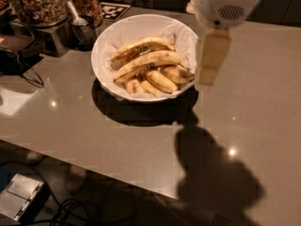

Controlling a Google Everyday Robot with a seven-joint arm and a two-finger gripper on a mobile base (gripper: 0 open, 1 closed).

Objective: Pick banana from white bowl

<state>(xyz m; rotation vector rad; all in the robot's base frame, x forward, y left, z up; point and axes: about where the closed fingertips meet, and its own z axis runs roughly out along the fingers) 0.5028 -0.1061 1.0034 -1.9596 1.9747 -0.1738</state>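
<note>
The white bowl (141, 21) stands on the grey counter at the back middle, lined with crinkled white paper. Several ripe yellow bananas with brown blotches lie in it. The longest banana (149, 61) lies across the top of the pile, with another banana (139, 46) behind it. My gripper (208, 76) hangs down from its white wrist (225, 4) just beside the bowl's right rim. It is above the counter and holds nothing that I can see. Its dark shadow falls on the counter in front.
Glass jars of granola (40, 4) and a metal cup with a spoon (82, 27) stand at the back left, beside a dark device with cables (19, 60). The counter's front edge (94, 166) runs diagonally, with cables and a box on the floor below.
</note>
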